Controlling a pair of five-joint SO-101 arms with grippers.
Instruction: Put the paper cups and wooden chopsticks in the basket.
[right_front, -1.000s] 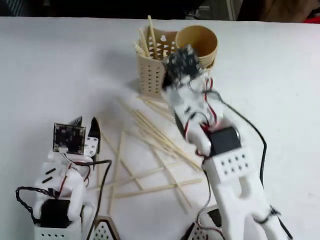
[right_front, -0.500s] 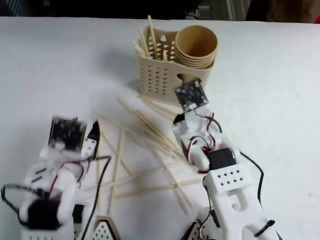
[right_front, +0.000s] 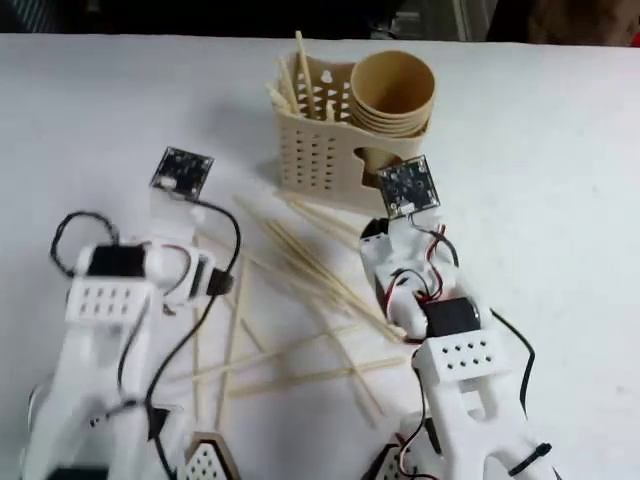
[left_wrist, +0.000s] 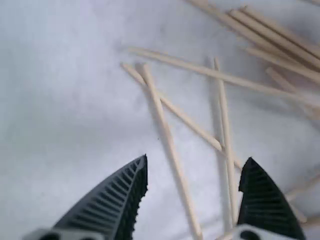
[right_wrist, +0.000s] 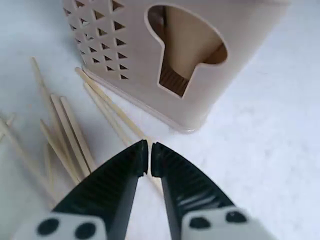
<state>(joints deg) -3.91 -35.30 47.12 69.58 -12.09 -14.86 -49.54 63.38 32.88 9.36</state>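
The beige perforated basket (right_front: 318, 150) stands at the back of the table with a stack of paper cups (right_front: 393, 92) and a few wooden chopsticks (right_front: 300, 80) upright in it. Many chopsticks (right_front: 300, 270) lie scattered on the white table before it. My left gripper (left_wrist: 196, 162) hovers open just above the loose sticks, and one chopstick (left_wrist: 167, 142) runs between its fingers on the table. My right gripper (right_wrist: 149, 146) is shut with nothing in it, low in front of the basket (right_wrist: 240, 65). A cup (right_wrist: 187, 45) shows through the basket's keyhole opening.
The left arm (right_front: 110, 300) stands at the left of the chopstick pile and the right arm (right_front: 450, 350) at its right. Bare white table lies to the far left and far right. More chopsticks (right_wrist: 65, 130) lie beside the right gripper.
The right arm drew back from over the basket and came down in front of it. The left arm rose and swung forward over the scattered chopsticks.
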